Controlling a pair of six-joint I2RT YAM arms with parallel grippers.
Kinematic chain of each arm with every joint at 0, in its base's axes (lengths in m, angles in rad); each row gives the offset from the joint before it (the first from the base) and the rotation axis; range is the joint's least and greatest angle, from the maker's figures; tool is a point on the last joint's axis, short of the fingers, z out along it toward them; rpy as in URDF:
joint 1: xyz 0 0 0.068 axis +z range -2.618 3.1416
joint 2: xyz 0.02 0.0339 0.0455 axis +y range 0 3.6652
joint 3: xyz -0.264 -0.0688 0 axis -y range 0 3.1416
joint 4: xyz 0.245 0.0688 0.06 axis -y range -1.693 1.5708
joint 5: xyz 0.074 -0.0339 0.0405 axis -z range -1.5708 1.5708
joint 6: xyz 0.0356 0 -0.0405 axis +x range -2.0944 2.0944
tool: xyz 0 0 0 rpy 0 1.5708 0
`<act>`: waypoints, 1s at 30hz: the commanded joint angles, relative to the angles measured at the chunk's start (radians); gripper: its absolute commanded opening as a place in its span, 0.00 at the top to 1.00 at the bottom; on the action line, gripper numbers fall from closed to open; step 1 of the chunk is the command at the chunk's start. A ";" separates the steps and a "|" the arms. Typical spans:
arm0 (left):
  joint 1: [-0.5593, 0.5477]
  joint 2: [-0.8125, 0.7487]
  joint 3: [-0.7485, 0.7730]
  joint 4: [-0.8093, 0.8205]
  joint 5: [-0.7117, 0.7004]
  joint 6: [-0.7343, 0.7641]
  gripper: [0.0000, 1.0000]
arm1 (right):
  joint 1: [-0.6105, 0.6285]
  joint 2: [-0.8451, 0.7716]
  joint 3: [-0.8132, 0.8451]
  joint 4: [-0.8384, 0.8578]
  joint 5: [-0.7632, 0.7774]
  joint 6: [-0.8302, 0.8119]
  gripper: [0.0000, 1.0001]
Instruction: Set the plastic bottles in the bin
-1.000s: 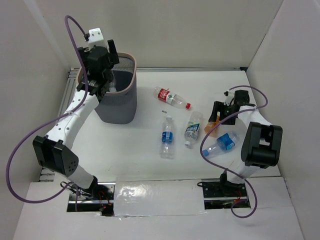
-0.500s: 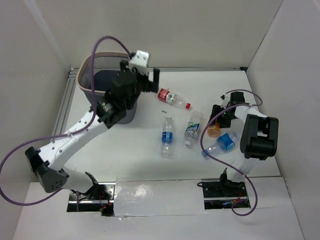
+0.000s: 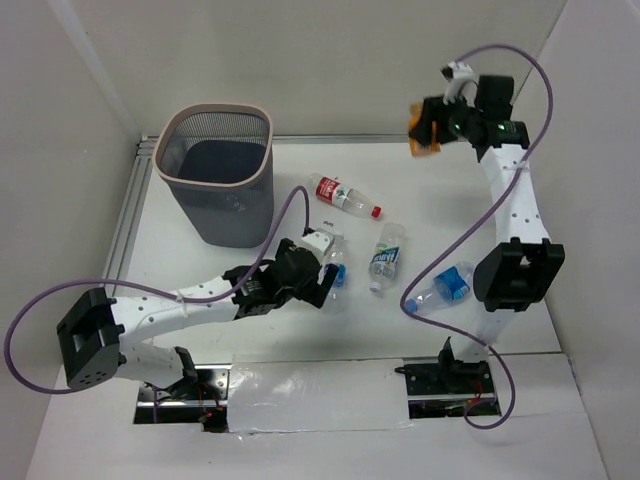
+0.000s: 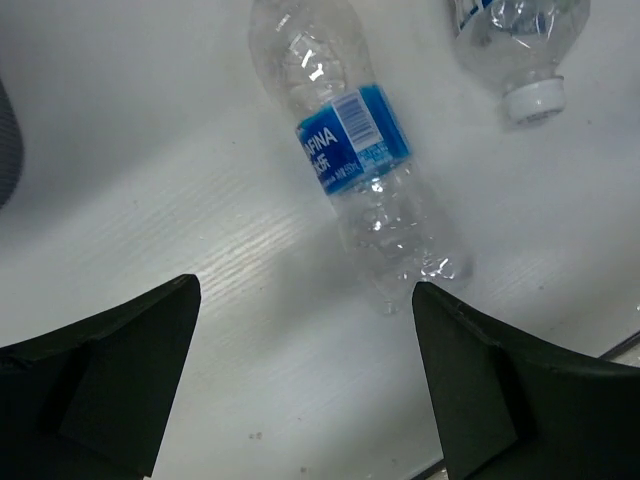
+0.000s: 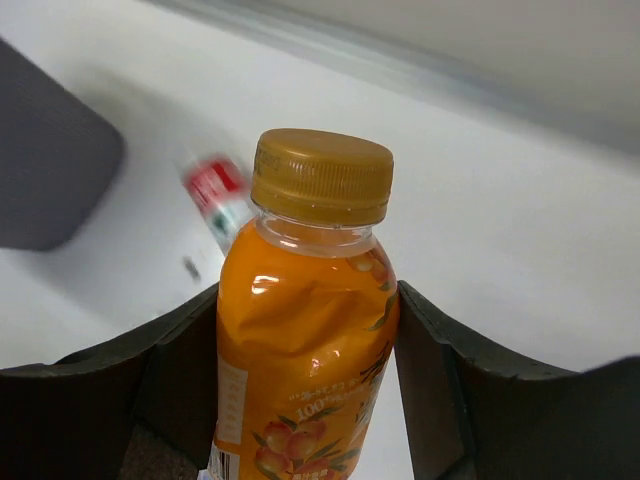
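The white table (image 3: 420,200) carries everything. At its far left stands the bin (image 3: 235,215), upright, dark mesh with a pale rim, well apart from both my claws.

My left arm reaches low across the middle of the table. My left claw (image 4: 305,300) hangs well above the surface with its fingers spread wide, gripping nothing. My right arm stretches up and away toward the far right corner. There my right claw (image 5: 305,330) is clamped on the orange bottle (image 5: 300,290), one finger on each side of its body and the gold cap sticking out past my fingertips. The bottle is lifted off the table, well to the right of the bin.

Four more bottles lie on their sides on the table. The blue bottle (image 4: 355,150) is right in front of my left claw, one end toward the gap between my fingers, not touched. Just beside it to the right lies the white-blue bottle (image 3: 387,258), its white cap at the end nearer my left fingers. The red bottle (image 3: 342,195) lies between the bin and those two, its red cap pointing right. The second blue bottle (image 3: 450,285) lies near the right edge, close by the lower part of my right arm.
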 commanded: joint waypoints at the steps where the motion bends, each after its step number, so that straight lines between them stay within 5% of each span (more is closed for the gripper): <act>1: -0.024 0.009 0.003 0.091 0.015 -0.081 0.00 | 0.175 0.029 0.156 0.084 -0.161 -0.041 0.91; 7: -0.064 0.032 -0.040 0.102 0.015 -0.152 0.00 | 0.401 0.121 0.271 0.451 -0.161 0.033 0.98; 11: -0.096 0.010 -0.091 0.111 -0.007 -0.183 0.00 | 0.543 0.325 0.557 0.514 -0.176 0.123 0.98; 18: -0.119 -0.040 -0.154 0.081 -0.044 -0.235 0.00 | 0.679 0.450 0.610 0.622 -0.145 0.145 0.93; 23: -0.119 -0.017 -0.151 0.091 -0.056 -0.244 0.00 | 0.724 0.494 0.610 0.663 -0.108 0.157 0.72; 24: -0.128 -0.006 -0.151 0.091 -0.056 -0.244 0.00 | 0.724 0.506 0.610 0.672 -0.096 0.157 0.62; 25: -0.128 0.012 -0.140 0.091 -0.056 -0.244 0.00 | 0.733 0.516 0.610 0.672 -0.085 0.157 0.32; 27: -0.128 0.031 -0.140 0.120 -0.045 -0.221 0.00 | 0.733 0.516 0.619 0.645 -0.067 0.157 0.04; 30: -0.128 0.071 -0.106 0.162 -0.024 -0.195 0.00 | 0.719 0.471 0.633 0.625 -0.043 0.121 0.00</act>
